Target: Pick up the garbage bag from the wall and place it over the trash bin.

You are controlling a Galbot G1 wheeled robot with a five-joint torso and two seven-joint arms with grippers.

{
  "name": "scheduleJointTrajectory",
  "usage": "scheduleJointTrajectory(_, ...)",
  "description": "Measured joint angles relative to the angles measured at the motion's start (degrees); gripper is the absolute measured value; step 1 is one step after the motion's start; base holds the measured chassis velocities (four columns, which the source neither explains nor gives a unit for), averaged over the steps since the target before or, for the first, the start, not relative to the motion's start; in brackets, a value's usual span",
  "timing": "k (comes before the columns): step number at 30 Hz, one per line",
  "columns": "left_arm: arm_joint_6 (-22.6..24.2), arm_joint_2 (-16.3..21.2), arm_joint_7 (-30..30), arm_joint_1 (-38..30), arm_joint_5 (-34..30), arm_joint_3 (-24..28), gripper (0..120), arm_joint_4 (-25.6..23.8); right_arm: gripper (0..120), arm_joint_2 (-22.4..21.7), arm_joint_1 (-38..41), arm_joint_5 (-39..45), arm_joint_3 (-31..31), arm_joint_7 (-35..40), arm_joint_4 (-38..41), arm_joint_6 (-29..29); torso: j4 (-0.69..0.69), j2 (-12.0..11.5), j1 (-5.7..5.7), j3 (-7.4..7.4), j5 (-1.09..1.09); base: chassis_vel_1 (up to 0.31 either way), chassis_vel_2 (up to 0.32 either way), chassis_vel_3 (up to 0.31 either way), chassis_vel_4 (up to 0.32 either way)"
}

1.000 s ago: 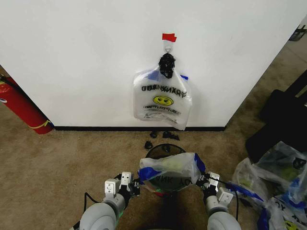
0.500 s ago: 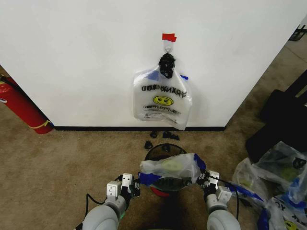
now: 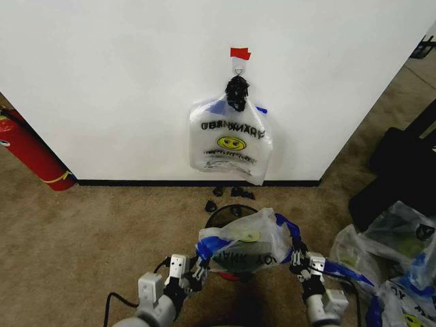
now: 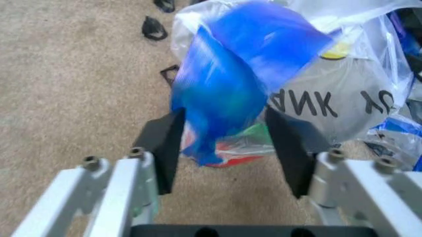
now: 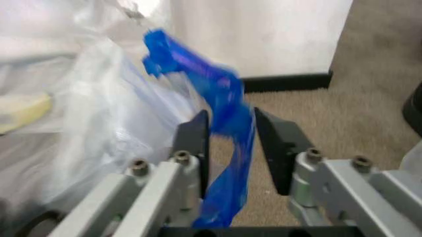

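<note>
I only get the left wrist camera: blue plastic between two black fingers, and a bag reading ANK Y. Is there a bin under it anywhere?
Observer: Yes. The head view shows the garbage bag sitting over a black wire trash bin; the bin's far rim peeks out behind it.
Operator: Is anything at the bag's other side?
Observer: The right gripper is at the other blue handle.
Operator: What's beyond?
Observer: A smiley-face bag hangs from a hook on the white wall.

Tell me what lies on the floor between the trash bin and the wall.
In the head view, a few small black scraps lie on the carpet between the trash bin and the wall's baseboard.
</note>
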Motion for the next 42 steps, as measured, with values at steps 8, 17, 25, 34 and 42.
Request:
scheduleJointTrajectory(8,-1.60,0.01,0.19,6.30,1.88,-4.91,84,-4.02,59,0.56,-4.31,-0.94,5.22,-5.68,0.19,7.77,0.00,0.00,0.00,0.00,0.00,0.000,0.000,0.000,0.000)
scheduleJointTrajectory(17,-14.11,-0.45,6.48,5.74,12.37,-7.76,100,-1.65,93,3.64,-6.80,0.13,11.53,-9.94,1.49,20.71,0.00,0.00,0.00,0.01,0.00,0.000,0.000,0.000,0.000)
scheduleJointTrajectory(25,-16.16,1.68,11.60,-3.98,12.42,-8.95,100,2.85,100,9.98,-12.00,-0.46,14.37,-12.75,9.01,23.72,0.01,0.00,0.00,0.01,-0.02,0.000,0.000,0.000,0.000)
scheduleJointTrajectory(34,-8.62,6.90,17.62,-16.31,8.23,-3.69,100,8.90,100,11.18,-15.91,-2.14,13.11,-11.91,14.04,23.28,0.00,0.00,0.00,0.01,-0.01,0.000,0.000,0.000,0.000)
scheduleJointTrajectory(42,-4.22,7.24,21.96,-43.40,0.94,12.01,100,20.35,100,13.70,-18.24,-5.19,12.88,-11.38,15.83,22.86,0.00,0.00,0.01,0.02,0.03,0.000,0.000,0.000,0.000)
